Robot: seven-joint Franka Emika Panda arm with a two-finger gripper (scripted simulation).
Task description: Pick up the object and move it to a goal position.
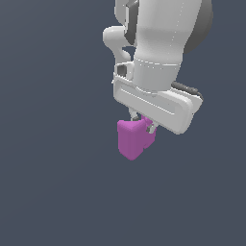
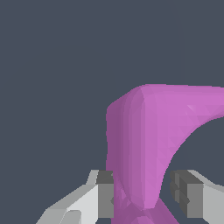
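Arm: we see the white Panda arm coming down from the top of the exterior view, its wrist ending in a broad white hand body that sits tilted, lower toward the exterior view's right.

Gripper: the gripper points downward below that white body; in the exterior view only the short grey tips of its fingers show, pressed into the top of the block.

Object: the object is a small matte magenta-purple chunk with rounded edges, clearly narrower than the white hand body above it. It hangs directly under the gripper, slightly toward the exterior view's left of the hand's middle.

Object in the wrist view: we see the object filling the space between the two fingers, with one rounded corner and a wide curved notch cut into one side, so that it tapers to a narrow part where the fingers meet it.

Jaws: they are pinching the object. One dark pad touches the block's side; the other pad sits just beside the narrow part, and we cannot tell whether it touches.

Background: a plain dark blue-grey surface fills both views. We cannot tell whether the block touches it or hangs clear.
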